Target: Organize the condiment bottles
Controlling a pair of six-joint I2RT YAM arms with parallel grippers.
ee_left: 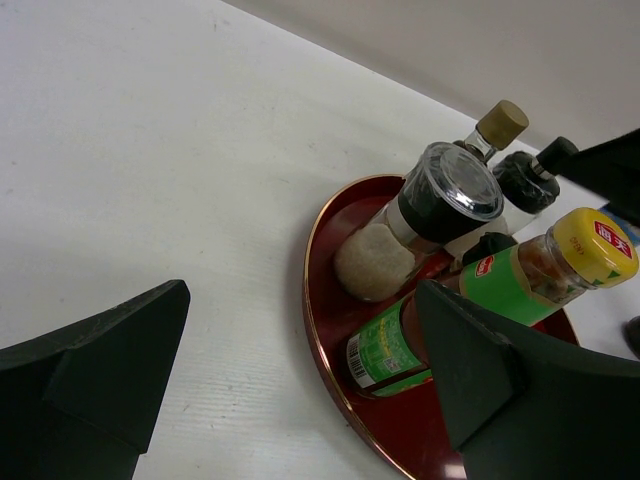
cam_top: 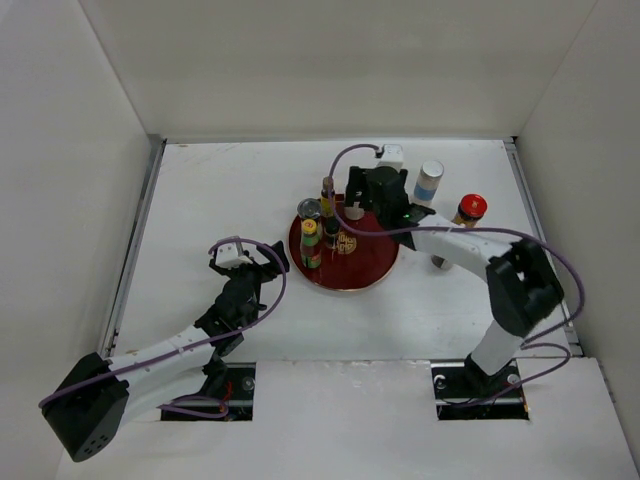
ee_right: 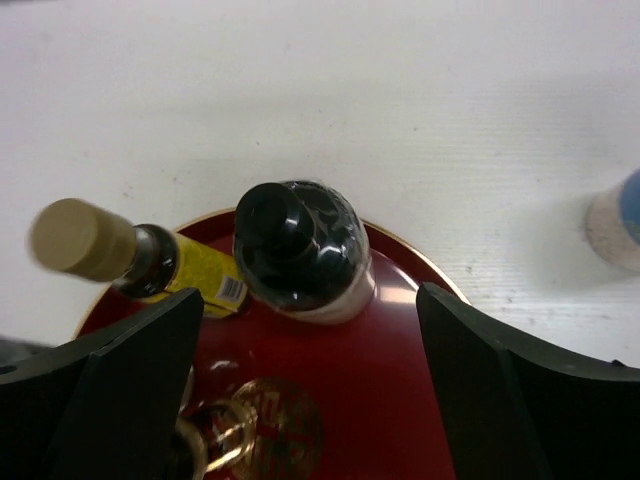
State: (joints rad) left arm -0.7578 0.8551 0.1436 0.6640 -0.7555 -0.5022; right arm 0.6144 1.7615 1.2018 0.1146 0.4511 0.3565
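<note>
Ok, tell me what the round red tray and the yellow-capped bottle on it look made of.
Tray: dark red and glossy, with bright highlights and a thin golden edge. It is likely lacquered wood or plastic, but the look leaves that open. Yellow-capped bottle: the body is clear and the contents show through, so glass or clear plastic. It has a green printed wrap label, and the cap looks like smooth moulded plastic.

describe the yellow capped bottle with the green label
The yellow-capped bottle is slim and clear, with orange-brown contents showing at the neck, a green label with a small red patch, and a yellow cap bearing a red logo. Cap on, it stands upright on the left part of the red tray; nothing grips it.
</note>
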